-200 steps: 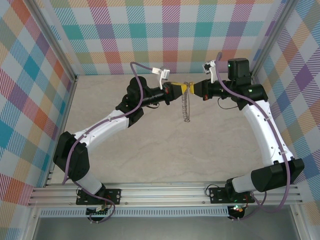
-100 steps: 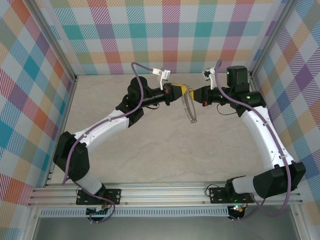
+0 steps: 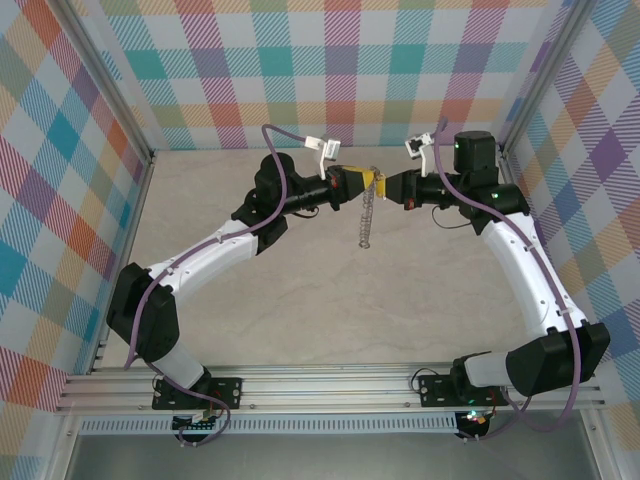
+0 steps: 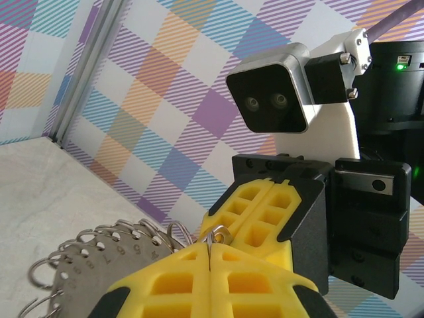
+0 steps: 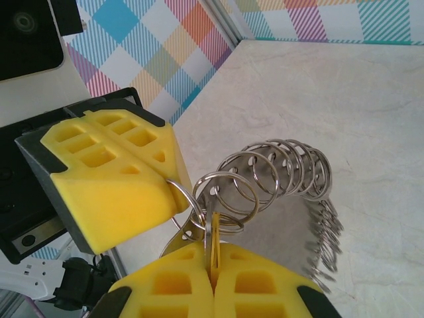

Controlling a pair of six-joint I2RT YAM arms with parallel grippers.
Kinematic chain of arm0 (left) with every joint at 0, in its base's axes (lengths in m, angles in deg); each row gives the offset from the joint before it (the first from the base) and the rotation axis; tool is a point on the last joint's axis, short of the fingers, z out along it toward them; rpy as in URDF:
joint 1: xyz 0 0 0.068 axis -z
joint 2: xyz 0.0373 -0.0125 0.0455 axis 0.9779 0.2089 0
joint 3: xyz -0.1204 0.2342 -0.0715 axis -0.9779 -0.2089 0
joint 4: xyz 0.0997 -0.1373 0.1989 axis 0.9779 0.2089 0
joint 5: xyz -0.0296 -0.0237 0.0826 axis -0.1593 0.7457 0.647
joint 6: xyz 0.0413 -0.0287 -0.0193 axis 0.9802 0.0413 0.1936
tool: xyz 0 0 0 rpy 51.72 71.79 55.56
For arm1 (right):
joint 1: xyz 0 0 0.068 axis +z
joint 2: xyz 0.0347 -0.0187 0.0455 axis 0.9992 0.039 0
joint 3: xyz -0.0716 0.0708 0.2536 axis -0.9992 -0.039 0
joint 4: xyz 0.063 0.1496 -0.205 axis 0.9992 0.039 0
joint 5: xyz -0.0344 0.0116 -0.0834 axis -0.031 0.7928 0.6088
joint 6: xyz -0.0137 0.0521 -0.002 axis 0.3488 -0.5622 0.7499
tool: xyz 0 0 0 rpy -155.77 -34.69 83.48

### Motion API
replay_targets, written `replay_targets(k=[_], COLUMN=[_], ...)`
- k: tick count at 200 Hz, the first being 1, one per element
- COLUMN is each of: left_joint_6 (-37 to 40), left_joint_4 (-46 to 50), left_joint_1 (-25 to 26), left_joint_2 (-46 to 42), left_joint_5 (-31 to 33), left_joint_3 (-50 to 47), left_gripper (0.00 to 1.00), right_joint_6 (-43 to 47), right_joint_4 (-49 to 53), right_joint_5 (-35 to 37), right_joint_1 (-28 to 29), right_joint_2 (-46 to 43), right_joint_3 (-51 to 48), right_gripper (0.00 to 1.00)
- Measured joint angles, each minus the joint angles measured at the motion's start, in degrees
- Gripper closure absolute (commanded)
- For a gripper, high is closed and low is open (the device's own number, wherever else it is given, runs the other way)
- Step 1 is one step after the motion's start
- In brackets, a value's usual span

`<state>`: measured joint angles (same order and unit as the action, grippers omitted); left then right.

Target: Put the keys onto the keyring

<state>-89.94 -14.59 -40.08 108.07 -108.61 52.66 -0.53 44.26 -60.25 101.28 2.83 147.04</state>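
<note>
Top view: both arms were reached toward the far middle of the surface (image 3: 300, 300), and the left gripper (image 3: 365, 180) and right gripper (image 3: 383, 184) were brought tip to tip in the air. The keyring (image 3: 368, 215) was hung limply below them, like a chain, clear of the surface. Open room was seen on every side; the checked back wall (image 3: 340, 70) was nearest.

Left wrist view: the left gripper (image 4: 211, 265) was closed flat on a small wire loop of the keyring (image 4: 99, 258), whose many little rings were fanned beside a grey numbered plate. The right gripper (image 4: 265, 205) was faced just beyond, also closed.

Right wrist view: the right gripper (image 5: 212, 278) was pinched shut on a thin flat sliver, judged to be the key (image 5: 212, 242), its end set among the nearest rings (image 5: 278, 172). The left gripper (image 5: 132, 156) was seen gripping one ring.

The metal was judged light, hard and slippery, the loop floppy and prone to swing; a grip on one ring near the join was judged best.
</note>
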Motion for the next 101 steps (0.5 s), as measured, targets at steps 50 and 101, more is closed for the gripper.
replay_targets(k=[50,101], left_joint_6=[-0.07,-0.28], left_joint_4=[0.00,0.00], left_joint_1=[0.00,0.00], left_joint_2=[0.00,0.02], left_joint_5=[-0.02,-0.02], left_joint_3=[0.00,0.00], left_gripper=[1.00,1.00], right_joint_6=[1.51,3.08], right_joint_4=[0.83,2.95], right_joint_5=[1.70,3.21], right_joint_1=[-0.07,-0.76], right_joint_2=[0.00,1.05], right_joint_3=[0.09,3.69], right_gripper=[1.00,1.00])
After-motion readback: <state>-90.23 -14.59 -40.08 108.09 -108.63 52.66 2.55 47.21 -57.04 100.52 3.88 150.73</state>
